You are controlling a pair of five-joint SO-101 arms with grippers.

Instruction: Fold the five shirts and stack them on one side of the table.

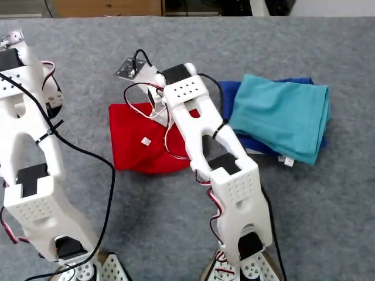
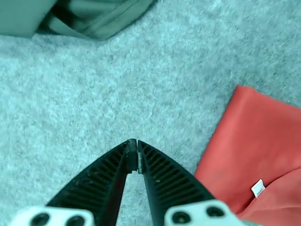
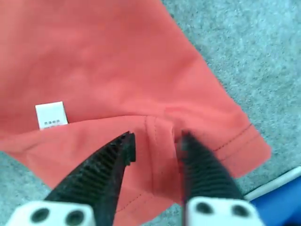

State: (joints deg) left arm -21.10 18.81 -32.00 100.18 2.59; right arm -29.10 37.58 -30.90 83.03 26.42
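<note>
Grey felt table (image 1: 304, 222). My right gripper (image 3: 156, 137) has its fingers apart, the red shirt (image 3: 94, 70) right beneath the tips. My left gripper (image 2: 133, 143) is pressed together over bare felt, the red shirt off to one side and a green shirt (image 2: 94, 19) beyond the tips. Away from both, the teal shirt (image 1: 281, 114) lies on the blue shirt (image 1: 229, 93).

Table (image 1: 328, 222): grey, felt-like covering. Directly on it: red shirt (image 1: 135, 143), mid-table, lying flat, small white label facing up; blue shirt (image 1: 229, 93) near it, folded; green cloth (image 2: 94, 16), bunched, well apart from the red
</note>
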